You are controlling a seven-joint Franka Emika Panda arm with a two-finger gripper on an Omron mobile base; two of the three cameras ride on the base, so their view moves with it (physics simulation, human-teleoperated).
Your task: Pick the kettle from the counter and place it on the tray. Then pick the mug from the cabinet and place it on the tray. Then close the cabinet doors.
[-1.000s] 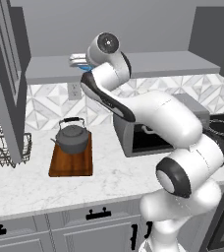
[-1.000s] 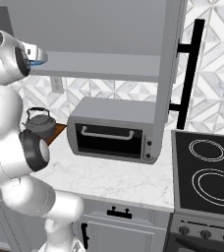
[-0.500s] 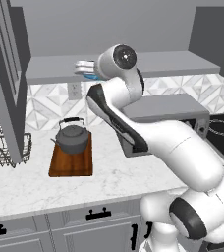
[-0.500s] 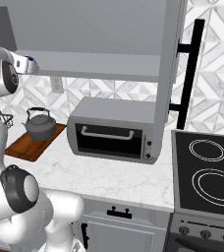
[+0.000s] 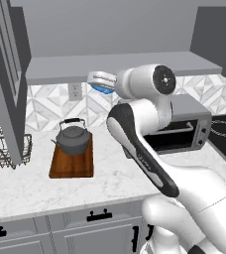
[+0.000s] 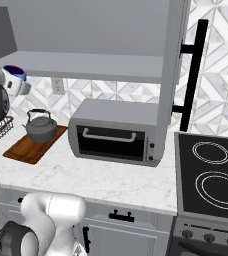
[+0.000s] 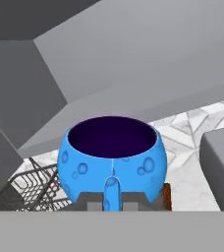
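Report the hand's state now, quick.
Hand: closed on the blue mug, carried in the air in front of the cabinet shelf.

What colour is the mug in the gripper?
Bright blue with a dark inside; the mug shows best in the hand view.

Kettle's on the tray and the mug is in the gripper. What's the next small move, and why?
Probably carry the mug sideways and down toward the bare front part of the tray. The gripper is shut on the mug just in front of the cabinet shelf, high above the counter, and the kettle fills the tray's back half.
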